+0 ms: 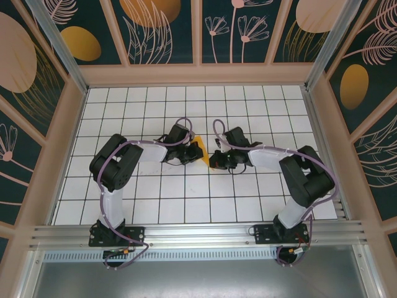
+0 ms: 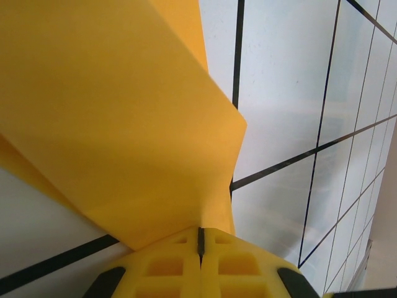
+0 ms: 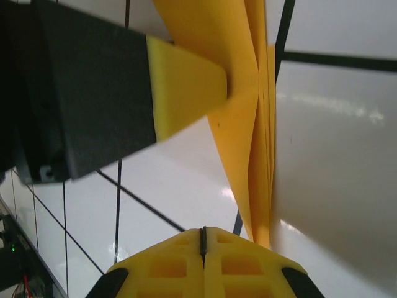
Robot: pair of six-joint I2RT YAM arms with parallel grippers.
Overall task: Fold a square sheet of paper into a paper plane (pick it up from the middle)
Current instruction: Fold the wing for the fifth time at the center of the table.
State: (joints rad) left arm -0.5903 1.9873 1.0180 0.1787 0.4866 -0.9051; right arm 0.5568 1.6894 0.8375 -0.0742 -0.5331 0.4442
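Note:
The square sheet of paper (image 1: 200, 151) is orange-yellow and folded into several layers, standing on edge above the white grid floor between the two grippers. My left gripper (image 1: 191, 154) is shut on the paper; in the left wrist view the paper (image 2: 124, 124) rises straight out of the closed seam of the left gripper (image 2: 201, 233). My right gripper (image 1: 214, 161) is just right of the paper. In the right wrist view the right gripper (image 3: 203, 233) is shut with nothing between its fingers, and the paper's layered edge (image 3: 257, 155) passes close beside its right finger. The left gripper's fingertip (image 3: 186, 84) pinches the paper's side there.
The white grid floor (image 1: 186, 198) is ringed by patterned walls with a wooden ledge (image 1: 198, 74) at the back. An aluminium rail (image 1: 198, 233) carrying both arm bases runs along the near edge.

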